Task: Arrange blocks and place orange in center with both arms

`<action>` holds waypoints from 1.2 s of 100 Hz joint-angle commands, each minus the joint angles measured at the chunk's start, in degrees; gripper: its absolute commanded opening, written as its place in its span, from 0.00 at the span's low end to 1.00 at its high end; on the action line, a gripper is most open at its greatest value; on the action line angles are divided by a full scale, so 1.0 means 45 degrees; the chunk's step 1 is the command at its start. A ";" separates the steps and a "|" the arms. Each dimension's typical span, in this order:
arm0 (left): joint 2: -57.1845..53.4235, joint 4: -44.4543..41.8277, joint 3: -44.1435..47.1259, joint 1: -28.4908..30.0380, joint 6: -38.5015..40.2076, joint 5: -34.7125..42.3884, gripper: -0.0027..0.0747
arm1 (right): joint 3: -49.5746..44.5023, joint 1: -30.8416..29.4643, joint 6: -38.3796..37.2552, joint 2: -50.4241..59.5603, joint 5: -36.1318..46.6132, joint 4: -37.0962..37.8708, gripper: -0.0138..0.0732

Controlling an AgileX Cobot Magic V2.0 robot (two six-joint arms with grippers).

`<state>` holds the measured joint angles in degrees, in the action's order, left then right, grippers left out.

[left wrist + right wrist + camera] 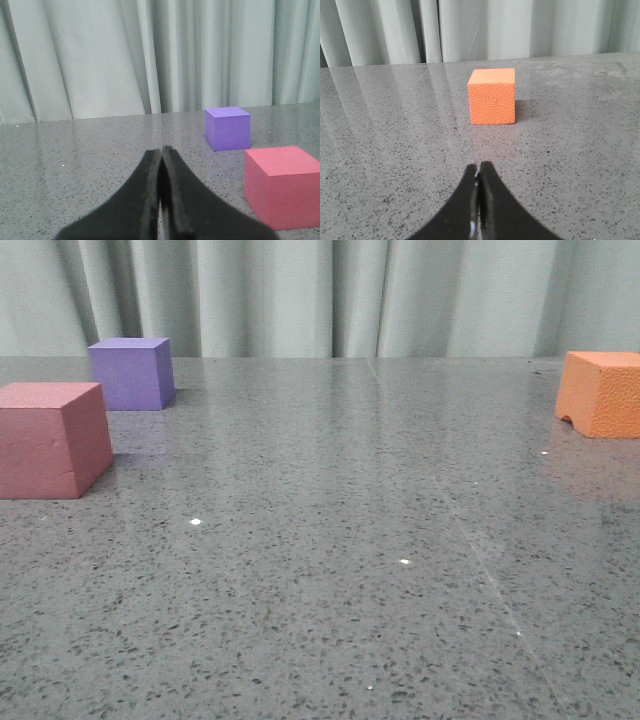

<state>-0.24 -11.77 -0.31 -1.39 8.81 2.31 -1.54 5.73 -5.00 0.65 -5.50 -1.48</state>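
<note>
Orange cube (603,392) at about 2 o'clock on the table (330,570) in the front view, far out at the right edge, notch on its lower left edge, well apart from everything else. Seen from the right wrist, dead ahead at 12 o'clock of the right tool (479,172), a flat pebbled face square to the fingers, bare table between. Right tool pinched fully closed, tips touching, nothing held. No long axis to speak of, so either pair of faces should serve for a grasp. Right arm judged much the nearer; likely first need: open the fingers, then advance straight forward.

Across the table at about 10 o'clock, pink-red cube (52,438) at the left edge, purple cube (131,372) just behind it — near each other, not touching. From the left wrist, both lie off toward 2 o'clock of the left tool (161,150), likewise closed tight and empty. Centre of the table bare, arranging not yet begun — judged an opening moment.
</note>
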 commanded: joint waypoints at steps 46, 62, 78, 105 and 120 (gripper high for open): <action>-0.0424 0.0095 0.0697 0.0008 0.0038 0.0999 0.01 | 0.0172 -0.0093 0.0103 0.0297 0.1034 -0.0046 0.08; -0.0424 0.0095 0.0697 0.0008 0.0038 0.0999 0.01 | 0.0172 -0.0093 0.0103 0.0297 0.1034 -0.0046 0.08; -0.0424 0.0095 0.0697 0.0008 0.0038 0.0999 0.01 | 0.0172 -0.0093 0.0091 0.0297 0.1109 -0.0046 0.08; -0.0424 0.0095 0.0697 0.0008 0.0038 0.0999 0.01 | 0.1363 -0.0103 -0.0739 0.0115 0.0485 -0.0099 0.08; -0.0424 0.0095 0.0697 0.0008 0.0038 0.0999 0.01 | 0.3747 -0.0103 -0.1031 -0.1093 -0.2974 -0.0099 0.08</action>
<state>-0.24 -11.77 -0.31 -1.39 8.81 2.31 7.48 5.73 -8.94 -0.29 -14.30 -1.61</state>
